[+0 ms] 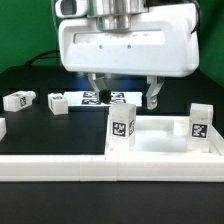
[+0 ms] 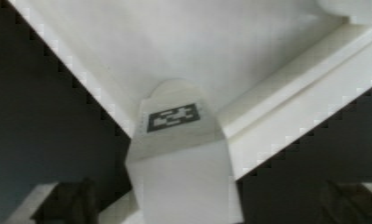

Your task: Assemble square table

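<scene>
The white square table top (image 1: 155, 140) lies at the front on the exterior view's right, tray-like with a raised rim. Two white tagged legs stand upright on it, one at its left corner (image 1: 122, 126) and one at its right corner (image 1: 198, 122). My gripper (image 1: 123, 93) hangs just above and behind the left leg, with its fingers wide apart and empty. In the wrist view that leg (image 2: 176, 130) runs between the open jaws of my gripper (image 2: 197, 205), with dark gaps on both sides. The table top (image 2: 201, 40) fills the space behind it.
Two loose legs (image 1: 18, 100) (image 1: 57, 103) lie on the black table at the exterior view's left, and another shows at the left edge (image 1: 2, 127). The marker board (image 1: 104, 97) lies behind the gripper. A long white bar (image 1: 90, 166) edges the front.
</scene>
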Motion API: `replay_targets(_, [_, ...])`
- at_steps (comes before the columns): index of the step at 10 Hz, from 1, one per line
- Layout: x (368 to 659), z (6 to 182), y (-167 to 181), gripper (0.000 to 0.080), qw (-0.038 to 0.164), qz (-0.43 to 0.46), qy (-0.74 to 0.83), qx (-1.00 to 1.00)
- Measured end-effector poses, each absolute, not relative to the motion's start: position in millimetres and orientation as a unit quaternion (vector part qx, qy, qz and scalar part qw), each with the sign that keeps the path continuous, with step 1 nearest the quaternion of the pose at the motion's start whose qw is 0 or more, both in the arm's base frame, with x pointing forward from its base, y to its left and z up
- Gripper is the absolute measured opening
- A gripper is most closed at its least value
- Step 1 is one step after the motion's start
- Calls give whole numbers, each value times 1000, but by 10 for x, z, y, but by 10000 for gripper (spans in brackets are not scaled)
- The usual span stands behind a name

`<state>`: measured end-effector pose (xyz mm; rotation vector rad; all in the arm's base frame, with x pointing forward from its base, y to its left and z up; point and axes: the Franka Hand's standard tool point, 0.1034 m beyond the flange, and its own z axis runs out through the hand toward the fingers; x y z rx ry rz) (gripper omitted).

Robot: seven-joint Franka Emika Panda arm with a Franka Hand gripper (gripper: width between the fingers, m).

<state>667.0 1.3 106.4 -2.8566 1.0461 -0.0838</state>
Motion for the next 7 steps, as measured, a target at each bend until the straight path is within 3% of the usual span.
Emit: replay_targets(7, [6653, 1061, 81, 649, 50, -23, 361, -931])
